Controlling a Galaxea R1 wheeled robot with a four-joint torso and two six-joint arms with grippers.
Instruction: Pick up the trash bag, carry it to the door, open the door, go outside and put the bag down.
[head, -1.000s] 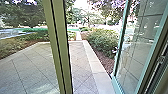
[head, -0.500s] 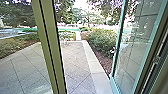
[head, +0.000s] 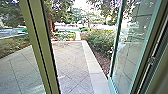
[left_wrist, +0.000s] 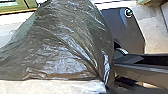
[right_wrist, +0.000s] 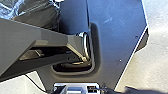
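1. I have the trash bag, a dark, glossy sack of thin plastic film (left_wrist: 70, 47), large in front of the left wrist camera, beside the robot's wide dark base plate (left_wrist: 125, 27). Part of it shows in the right wrist view too, next to the same plate.
2. I cannot tell how far open the left gripper is or whether it has hold of the bag; the same goes for the right gripper.
3. The film is creased, with long folds drawing together, so I judge it soft, floppy and probably fairly light, though the contents are hidden from me. The shine suggests it could slip.
4. I'd want a grip on the bunched neck, several folds deep. A pinch on the single-layer side could tear it or let it slide.
5. Ahead, the glass door with the blue-green frame (head: 115, 45) stands open on the robot's right, an olive-coloured upright post (head: 37, 45) on its left. Between them I see pale paving with diagonal joints (head: 72, 67).
6. My judgement: the door step looks done, and getting outside and setting the bag down remain. The loose plastic could snag on that post or the door edge.
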